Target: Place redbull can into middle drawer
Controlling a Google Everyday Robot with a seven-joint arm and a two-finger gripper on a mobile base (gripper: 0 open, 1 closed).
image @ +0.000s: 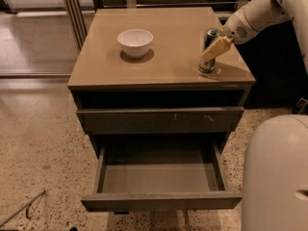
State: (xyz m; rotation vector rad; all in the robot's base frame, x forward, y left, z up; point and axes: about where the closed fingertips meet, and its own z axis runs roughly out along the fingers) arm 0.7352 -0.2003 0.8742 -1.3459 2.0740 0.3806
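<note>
Redbull can (207, 66) upright, tool (211, 53) against its side

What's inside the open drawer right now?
The middle drawer shows only its bare floor; its front wall hides the nearest strip. The redbull can stands on the cabinet top, gripper at it.

An indoor room of office or test-space type, with a robot working at a drawer cabinet.

The grey-brown cabinet (159, 69) stands on a speckled, polished stone floor (38, 143), the kind found in office buildings. Behind the cabinet to the left there is a metal-framed glass partition (72, 11). On the cabinet's top a white bowl (135, 41) stands, and near its right edge the redbull can (207, 66) with the gripper (216, 47) at it. Low in the cabinet the middle drawer (161, 177) is pulled out, its inside bare. The robot's white body (276, 172) is in front of the cabinet, on the right.
</note>
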